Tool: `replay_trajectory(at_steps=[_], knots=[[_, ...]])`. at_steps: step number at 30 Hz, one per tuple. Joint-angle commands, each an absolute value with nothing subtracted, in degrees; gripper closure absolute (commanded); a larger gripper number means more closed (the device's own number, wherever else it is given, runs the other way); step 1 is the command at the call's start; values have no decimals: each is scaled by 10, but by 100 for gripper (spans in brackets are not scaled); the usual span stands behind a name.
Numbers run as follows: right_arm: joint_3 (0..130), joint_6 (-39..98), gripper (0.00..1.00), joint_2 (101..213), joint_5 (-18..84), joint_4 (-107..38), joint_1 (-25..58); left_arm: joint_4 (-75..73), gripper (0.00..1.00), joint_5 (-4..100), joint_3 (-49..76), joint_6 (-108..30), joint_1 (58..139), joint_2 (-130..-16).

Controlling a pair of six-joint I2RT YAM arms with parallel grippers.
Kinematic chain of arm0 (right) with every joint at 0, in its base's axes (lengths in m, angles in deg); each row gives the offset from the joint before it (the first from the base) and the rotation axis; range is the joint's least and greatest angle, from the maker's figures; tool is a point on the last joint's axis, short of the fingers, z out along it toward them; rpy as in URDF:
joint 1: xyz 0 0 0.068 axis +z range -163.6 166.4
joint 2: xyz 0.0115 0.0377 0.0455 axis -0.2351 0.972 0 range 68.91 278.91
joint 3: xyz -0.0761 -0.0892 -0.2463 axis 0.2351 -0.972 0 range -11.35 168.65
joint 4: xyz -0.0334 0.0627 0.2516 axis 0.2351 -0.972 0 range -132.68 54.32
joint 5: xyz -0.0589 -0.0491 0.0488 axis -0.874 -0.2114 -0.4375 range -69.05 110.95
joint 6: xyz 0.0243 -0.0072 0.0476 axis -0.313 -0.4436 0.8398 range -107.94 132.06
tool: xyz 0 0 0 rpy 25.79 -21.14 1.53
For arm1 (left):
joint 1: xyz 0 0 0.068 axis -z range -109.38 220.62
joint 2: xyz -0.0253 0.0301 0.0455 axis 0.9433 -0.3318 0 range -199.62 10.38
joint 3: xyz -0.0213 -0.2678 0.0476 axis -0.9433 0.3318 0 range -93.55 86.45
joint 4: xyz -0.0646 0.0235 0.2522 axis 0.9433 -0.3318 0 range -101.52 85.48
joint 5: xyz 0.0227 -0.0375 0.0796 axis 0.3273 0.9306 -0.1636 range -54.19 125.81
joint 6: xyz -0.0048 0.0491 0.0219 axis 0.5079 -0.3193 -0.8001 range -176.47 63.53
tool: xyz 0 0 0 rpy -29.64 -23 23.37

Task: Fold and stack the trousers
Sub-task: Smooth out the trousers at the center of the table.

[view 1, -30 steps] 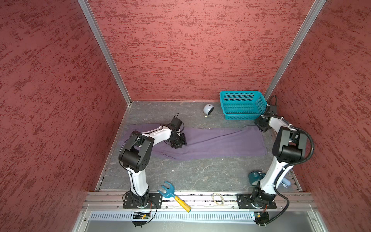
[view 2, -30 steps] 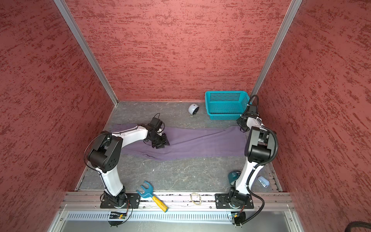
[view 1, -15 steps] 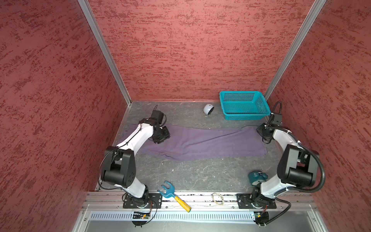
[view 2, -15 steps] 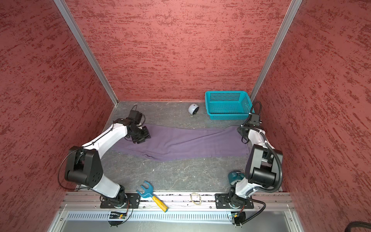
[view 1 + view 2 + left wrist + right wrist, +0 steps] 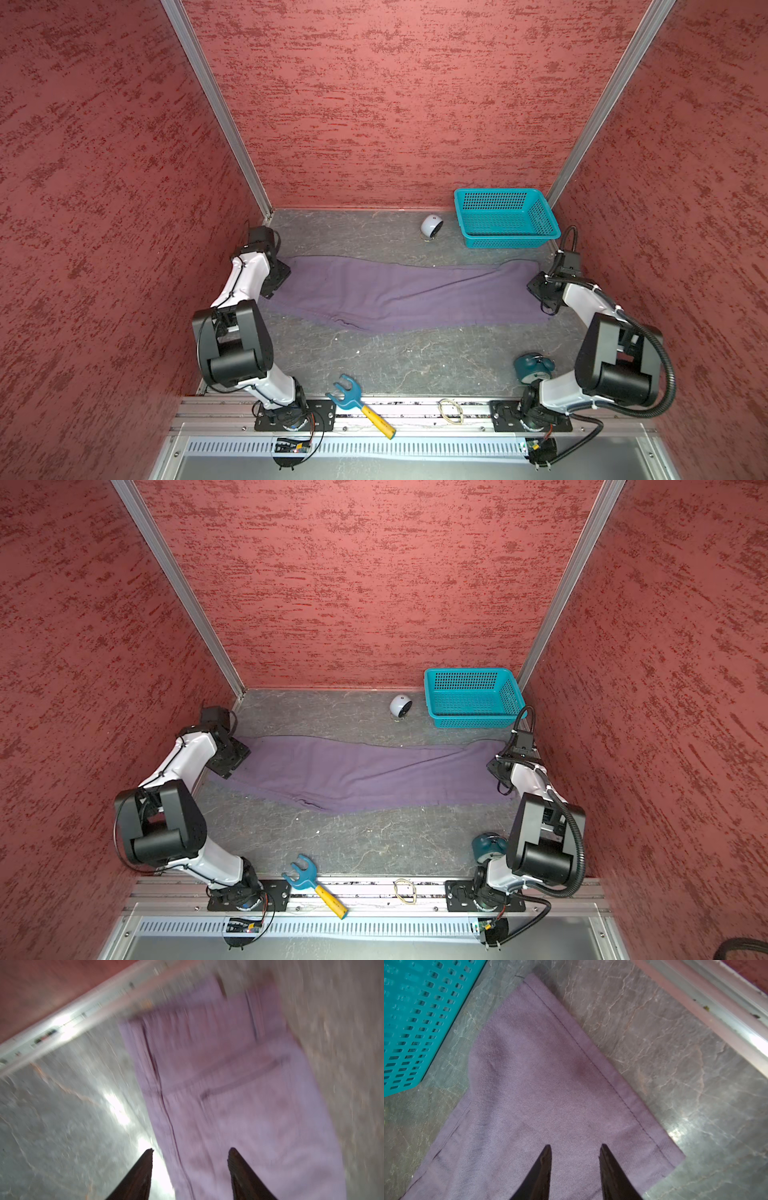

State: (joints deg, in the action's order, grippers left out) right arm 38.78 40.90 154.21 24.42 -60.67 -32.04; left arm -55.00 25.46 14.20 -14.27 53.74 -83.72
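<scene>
The purple trousers (image 5: 399, 295) lie flat in front of me, stretched long from left to right, waist end left, leg hems right, with a few soft wrinkles.

The left arm (image 5: 245, 282) and right arm (image 5: 588, 300) are wearing white shells with black joints. A ribbed black hose (image 5: 668, 376) is hanging on the right arm.

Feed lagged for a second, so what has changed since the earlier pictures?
The left gripper swung from the middle of the trousers out to their waist end, open, holding nothing. The right gripper slid back toward its base along the hem, open. The trousers stayed flat; teal basket unmoved.
</scene>
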Motion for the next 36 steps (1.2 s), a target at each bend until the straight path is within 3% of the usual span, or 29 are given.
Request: replay_trajectory(at_steps=[1,13,19,24,27,30,36], knots=[[381,401,60,1534,258,-586,-317,-561,36,211,104,-114,506,-870],[388,399,61,1568,257,-581,-317,-566,28,284,-204,-192,533,-1094],[390,400,61,1563,234,-582,-316,-613,21,252,-351,-236,553,-1203],[396,397,60,1580,237,-581,-317,-689,22,188,-453,-250,575,-1258],[403,393,60,1588,236,-584,-317,-765,33,140,-516,-241,595,-1289],[403,392,60,1589,235,-578,-318,-768,36,109,-478,-241,621,-1269],[400,396,60,1602,262,-564,-318,-592,39,116,-230,-257,676,-1120]])
